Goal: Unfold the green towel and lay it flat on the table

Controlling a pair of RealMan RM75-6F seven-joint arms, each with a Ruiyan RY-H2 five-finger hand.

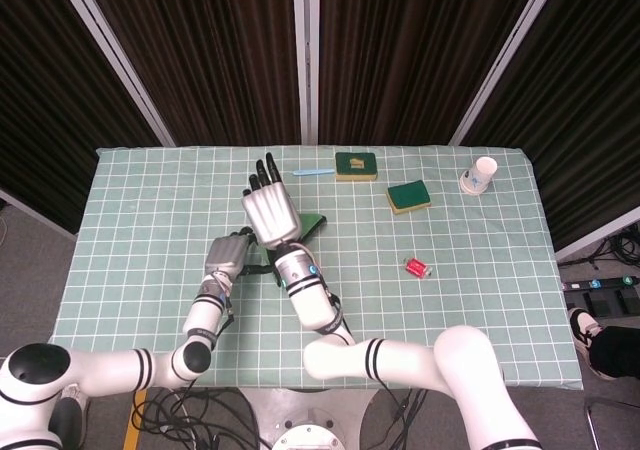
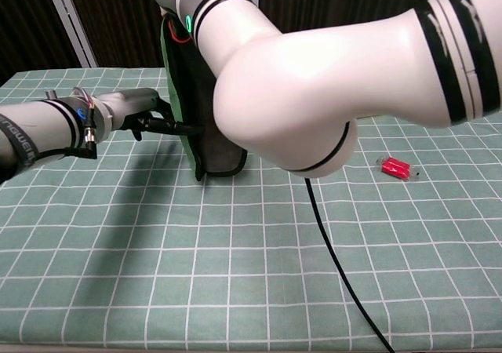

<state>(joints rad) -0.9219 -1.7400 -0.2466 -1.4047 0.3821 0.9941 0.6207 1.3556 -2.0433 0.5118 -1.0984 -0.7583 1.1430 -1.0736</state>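
Head view: green towel (image 1: 312,223) sits mid-table, slightly left of centre, mostly hidden beneath the right robot hand (image 1: 270,208). Right robot hand is raised over it, back of the hand toward the camera, fingers pointing to the far edge; whether it grips the cloth cannot be told from here. Left robot hand (image 1: 230,253) lies just beside the towel's left side, fingers reaching in toward it. Table (image 1: 130,200) carries a green checked cover. Far side: a green-and-yellow sponge (image 1: 408,196), a second sponge (image 1: 356,165) near the far edge, a thin blue stick (image 1: 311,172) beside it, a white paper cup (image 1: 482,174) at the far right. A small red object (image 1: 416,267) lies right of centre, well apart from the towel.

Chest view: green towel (image 2: 205,133) hangs upright from the right arm's end, lower edge touching the table (image 2: 235,274); the right robot hand is cut off by the top edge. Left robot hand (image 2: 145,111) has dark fingertips (image 2: 182,129) pinching the towel's left edge. Red object (image 2: 395,168) sits right.
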